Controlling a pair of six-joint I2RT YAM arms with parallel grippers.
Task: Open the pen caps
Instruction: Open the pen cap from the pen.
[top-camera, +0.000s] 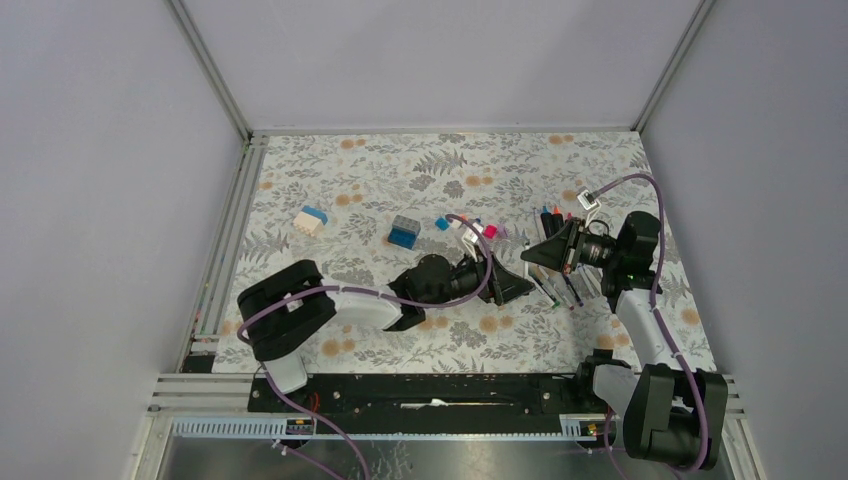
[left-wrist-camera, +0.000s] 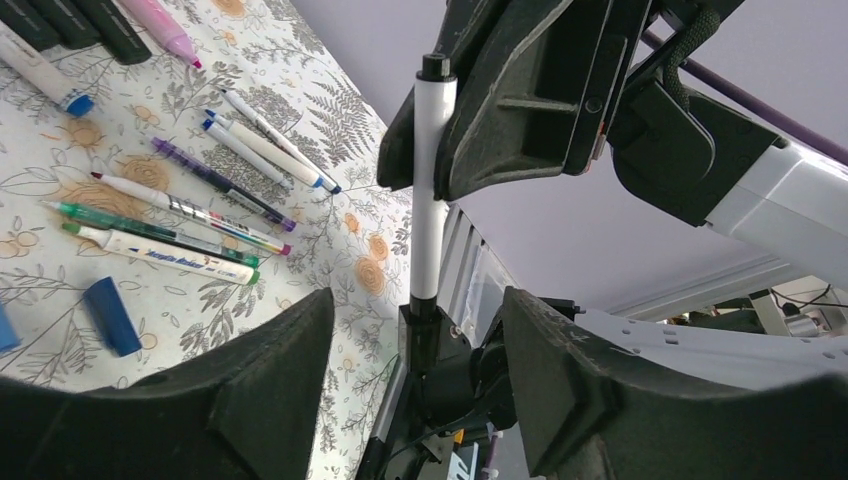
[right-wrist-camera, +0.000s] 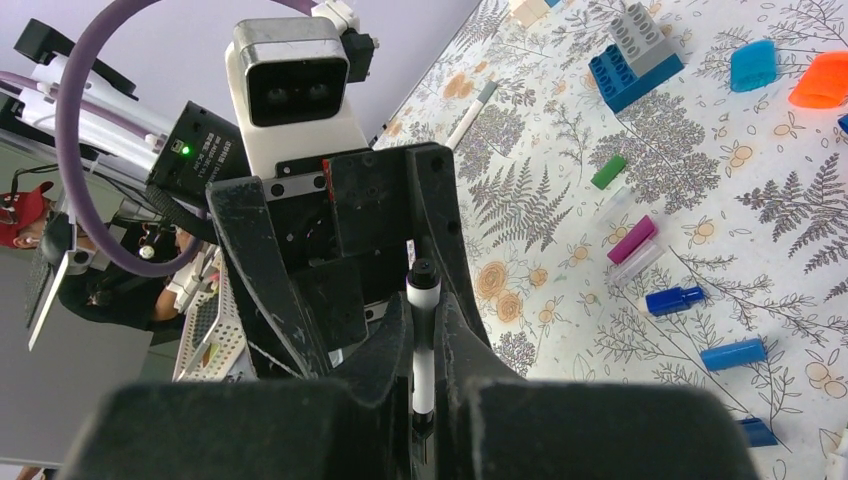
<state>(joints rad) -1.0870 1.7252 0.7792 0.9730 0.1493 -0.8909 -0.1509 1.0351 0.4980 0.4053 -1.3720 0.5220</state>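
Observation:
My right gripper (right-wrist-camera: 424, 312) is shut on a white pen (right-wrist-camera: 423, 355) with black ends and holds it above the table. In the left wrist view the pen (left-wrist-camera: 428, 190) hangs from the right gripper (left-wrist-camera: 470, 170); its black lower end (left-wrist-camera: 422, 300) lies between the spread fingers of my left gripper (left-wrist-camera: 415, 310), which is open and touches nothing. In the top view the two grippers, left (top-camera: 515, 283) and right (top-camera: 537, 255), meet tip to tip. Loose caps lie on the table: blue (right-wrist-camera: 752, 65), orange (right-wrist-camera: 820, 80), green (right-wrist-camera: 607, 171), pink (right-wrist-camera: 632, 240), dark blue (right-wrist-camera: 675, 299).
Several pens (left-wrist-camera: 180, 215) lie in a row on the floral table by the right arm, with a blue cap (left-wrist-camera: 110, 315) beside them. A blue-and-grey block (top-camera: 403, 231) and a white block (top-camera: 311, 221) sit further left. Walls enclose the table.

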